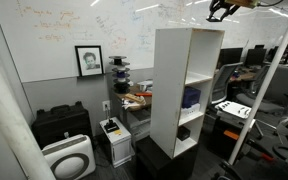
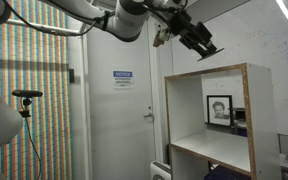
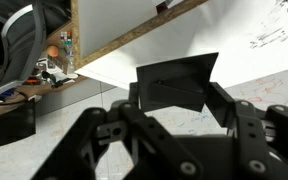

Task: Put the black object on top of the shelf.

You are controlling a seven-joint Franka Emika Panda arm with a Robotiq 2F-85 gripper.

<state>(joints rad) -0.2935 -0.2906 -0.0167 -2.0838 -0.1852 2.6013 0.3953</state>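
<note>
1. My gripper (image 2: 199, 42) hangs just above the flat top of the shelf (image 1: 169, 90), toward one end of it and tilted downward in both exterior views. I judge it is held at that height so the fingers clear the top board and do not clip its edge.
2. In the wrist view my fingers (image 3: 239, 120) are drawn in around a dark shape (image 3: 174, 85) at the middle. That is likely something held, not only my own pads meeting. So the gripper is only partly closed, and it likely has hold of something.
3. A small dark lump, which is not the black object (image 1: 183, 131) in my gripper, sits on the floor of a lower compartment. It is one level below the blue item (image 1: 191, 97) and well apart from my gripper. It is too small in the picture to be sure of.
4. Nothing stands up from the shelf top in either exterior view, though both see it nearly edge-on. By my judgement the placing is not yet done.
5. If that lump were the thing, I would have to come down before the open front and reach in level, since the board above it blocks a grasp from overhead. A tall narrow unit like this may rock if I bump a side wall.
</note>
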